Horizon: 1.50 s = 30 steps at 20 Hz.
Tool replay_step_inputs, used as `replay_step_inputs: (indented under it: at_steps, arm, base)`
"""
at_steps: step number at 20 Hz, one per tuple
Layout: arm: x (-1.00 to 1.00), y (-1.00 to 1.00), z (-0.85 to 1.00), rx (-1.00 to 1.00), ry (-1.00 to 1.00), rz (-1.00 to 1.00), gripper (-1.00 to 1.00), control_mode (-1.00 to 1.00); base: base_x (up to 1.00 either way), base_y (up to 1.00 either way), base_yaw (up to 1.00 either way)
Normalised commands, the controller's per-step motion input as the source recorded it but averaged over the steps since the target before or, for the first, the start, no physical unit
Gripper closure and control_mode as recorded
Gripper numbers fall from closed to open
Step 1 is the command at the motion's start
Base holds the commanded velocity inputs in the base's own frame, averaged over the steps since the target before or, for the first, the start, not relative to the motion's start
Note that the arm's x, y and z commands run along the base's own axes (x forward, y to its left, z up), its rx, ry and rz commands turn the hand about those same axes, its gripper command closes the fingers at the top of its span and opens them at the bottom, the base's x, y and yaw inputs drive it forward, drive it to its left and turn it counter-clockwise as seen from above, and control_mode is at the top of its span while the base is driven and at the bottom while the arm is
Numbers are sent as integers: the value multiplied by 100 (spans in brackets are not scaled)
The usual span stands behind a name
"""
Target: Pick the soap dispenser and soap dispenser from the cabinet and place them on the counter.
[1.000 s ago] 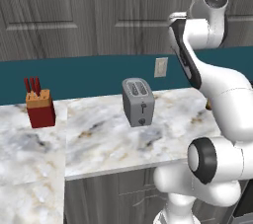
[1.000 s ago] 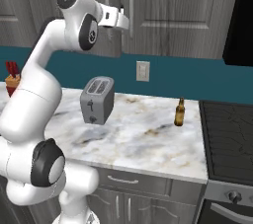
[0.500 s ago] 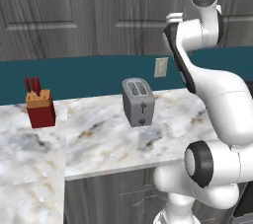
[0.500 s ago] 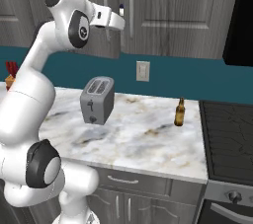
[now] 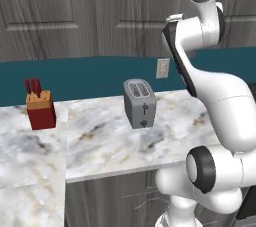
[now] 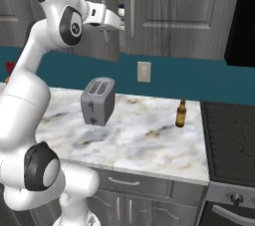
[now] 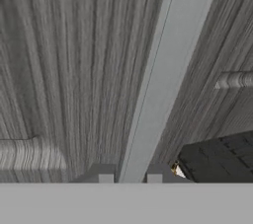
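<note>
2 fingertips (image 7: pixel 104 172) straddling the cabinet (image 6: pixel 189 11) handle (image 7: pixel 163 85), handle vertical

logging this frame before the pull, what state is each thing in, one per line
cabinet: left door partly open, right door closed
door handle: silver bar running between the two fingertips
gripper: jaws open around the door handle
toaster: upright on the counter, slots empty
bottle: brown, upright on the counter near the stove
knife block: upright, red handles sticking out
</note>
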Motion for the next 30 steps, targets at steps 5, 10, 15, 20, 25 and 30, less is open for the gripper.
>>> replay_step_inputs:
  at_steps: [5,10,15,20,25,30]
  arm:
    - [-33,12,17,0,0,-4,100,-100]
    - [-35,15,20,0,0,-8,100,-100]
    - [-27,20,21,-2,0,-6,100,-100]
    - [-27,23,16,-3,1,-4,100,-100]
    - [-30,21,16,-2,0,-4,100,-100]
    - [-32,21,17,-2,0,-3,100,-100]
  base:
    - [0,0,0]
    - [0,0,0]
    - [0,0,0]
    - [0,0,0]
    - [0,0,0]
    - [0,0,0]
